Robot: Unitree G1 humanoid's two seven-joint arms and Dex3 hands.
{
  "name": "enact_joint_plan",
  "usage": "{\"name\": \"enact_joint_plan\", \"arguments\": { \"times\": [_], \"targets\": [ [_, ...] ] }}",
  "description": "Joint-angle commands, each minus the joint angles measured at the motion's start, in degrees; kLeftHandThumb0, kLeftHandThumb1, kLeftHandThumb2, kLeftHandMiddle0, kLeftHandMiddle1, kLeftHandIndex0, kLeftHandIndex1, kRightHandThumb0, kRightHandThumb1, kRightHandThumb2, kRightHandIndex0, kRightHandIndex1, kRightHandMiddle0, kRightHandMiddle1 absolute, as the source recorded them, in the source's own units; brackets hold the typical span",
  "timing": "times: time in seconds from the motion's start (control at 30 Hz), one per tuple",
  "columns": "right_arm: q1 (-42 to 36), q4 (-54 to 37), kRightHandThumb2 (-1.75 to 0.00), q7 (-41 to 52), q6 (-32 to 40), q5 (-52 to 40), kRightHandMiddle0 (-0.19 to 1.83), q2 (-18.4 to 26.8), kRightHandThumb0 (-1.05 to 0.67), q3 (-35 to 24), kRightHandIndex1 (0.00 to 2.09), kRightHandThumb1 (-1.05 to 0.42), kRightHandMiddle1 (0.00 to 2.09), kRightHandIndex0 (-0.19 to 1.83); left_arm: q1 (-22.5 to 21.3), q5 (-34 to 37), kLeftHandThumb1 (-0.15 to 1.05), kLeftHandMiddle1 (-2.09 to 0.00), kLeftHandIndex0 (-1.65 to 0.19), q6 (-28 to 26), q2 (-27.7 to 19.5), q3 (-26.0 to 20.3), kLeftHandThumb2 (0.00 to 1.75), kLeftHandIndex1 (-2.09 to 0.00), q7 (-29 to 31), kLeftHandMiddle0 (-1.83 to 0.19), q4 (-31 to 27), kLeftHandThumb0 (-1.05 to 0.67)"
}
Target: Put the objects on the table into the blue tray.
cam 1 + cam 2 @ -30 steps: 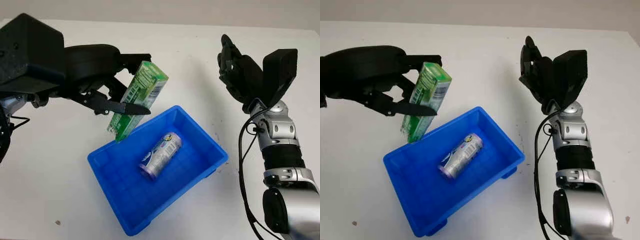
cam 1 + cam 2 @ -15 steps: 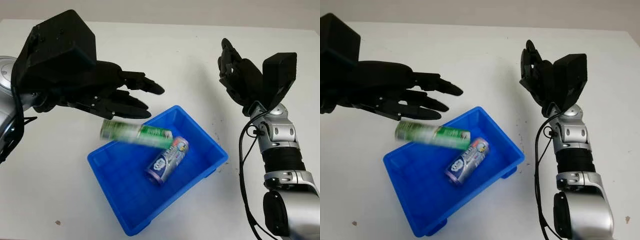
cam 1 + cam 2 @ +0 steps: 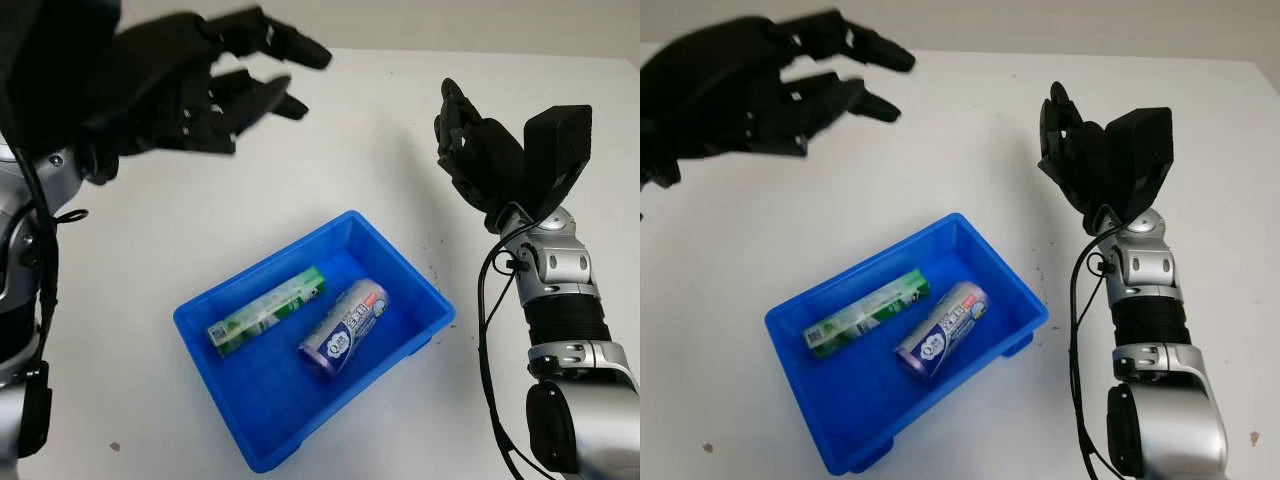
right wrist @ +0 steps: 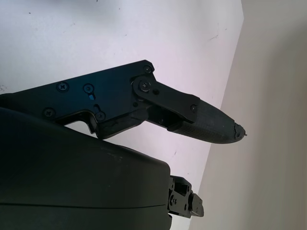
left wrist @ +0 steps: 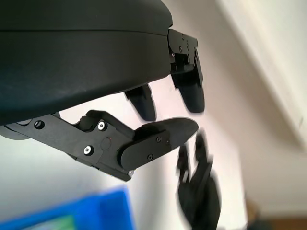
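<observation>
The blue tray (image 3: 405, 272) sits at the middle of the white table. Inside it lie a green box (image 3: 266, 312) on its side and a purple and silver can (image 3: 344, 329) to its right. My left hand (image 3: 215, 80) is open, raised well above the table at the far left, behind the tray. My right hand (image 3: 470, 145) is open and held upright over the table to the right of the tray. A corner of the blue tray (image 5: 91, 213) with a bit of the green box (image 5: 55, 224) appears in the left wrist view.
The table's far edge (image 3: 400, 50) runs along the back. A small dark speck (image 3: 116, 445) lies on the table at the front left. My right arm (image 3: 560, 300) with its black cable rises from the front right.
My left hand let go of the green box, which dropped into the tray and now lies beside the can. The hand then lifted up and back. The can shifted slightly right.
</observation>
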State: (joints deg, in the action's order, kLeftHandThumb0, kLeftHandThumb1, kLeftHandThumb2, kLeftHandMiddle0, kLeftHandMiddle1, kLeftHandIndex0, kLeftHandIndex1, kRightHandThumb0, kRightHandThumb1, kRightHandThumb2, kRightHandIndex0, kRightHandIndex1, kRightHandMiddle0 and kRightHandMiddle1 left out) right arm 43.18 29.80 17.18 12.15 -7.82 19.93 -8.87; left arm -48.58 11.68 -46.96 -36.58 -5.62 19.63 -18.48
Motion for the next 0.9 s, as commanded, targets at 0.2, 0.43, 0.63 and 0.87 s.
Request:
{"name": "enact_joint_plan", "arguments": {
  "times": [0.2, 0.43, 0.63, 0.87],
  "targets": [
    [1.6, 1.8, -0.80, 0.1, -1.6, -0.8, -0.19, -0.4, -0.71, -0.8, 0.00, -1.05, 0.00, -0.19, 0.7, 0.0, 1.05, -0.48, -0.03, 15.8, 7.9, -10.2, 0.43, -0.82, -8.6, -0.29, 19.0, -0.61],
    [2.5, 3.5, -0.81, -0.7, -2.9, -1.2, -0.19, -1.1, -0.73, -1.0, 0.00, -1.05, 0.00, -0.19, 3.7, 1.8, 1.05, -0.01, 0.19, 33.8, 10.8, -12.9, 0.56, -0.05, -5.0, 0.16, 37.6, -0.73],
    [2.7, 3.6, -0.82, -0.5, -3.6, -1.6, -0.19, -1.4, -0.73, -1.4, 0.00, -1.05, 0.00, -0.19, 4.9, -0.2, 1.05, 0.00, 0.19, 41.4, 11.5, -10.5, 0.69, 0.00, -2.8, 0.19, 48.8, -0.72],
    [2.6, 4.0, -0.82, -1.7, -4.3, -2.6, -0.19, -2.5, -0.74, -2.0, 0.00, -1.05, 0.00, -0.19, 4.4, -0.1, 1.05, 0.00, 0.19, 46.2, 12.2, -9.4, 0.71, 0.00, 0.2, 0.19, 58.4, -0.74]
  ]
}}
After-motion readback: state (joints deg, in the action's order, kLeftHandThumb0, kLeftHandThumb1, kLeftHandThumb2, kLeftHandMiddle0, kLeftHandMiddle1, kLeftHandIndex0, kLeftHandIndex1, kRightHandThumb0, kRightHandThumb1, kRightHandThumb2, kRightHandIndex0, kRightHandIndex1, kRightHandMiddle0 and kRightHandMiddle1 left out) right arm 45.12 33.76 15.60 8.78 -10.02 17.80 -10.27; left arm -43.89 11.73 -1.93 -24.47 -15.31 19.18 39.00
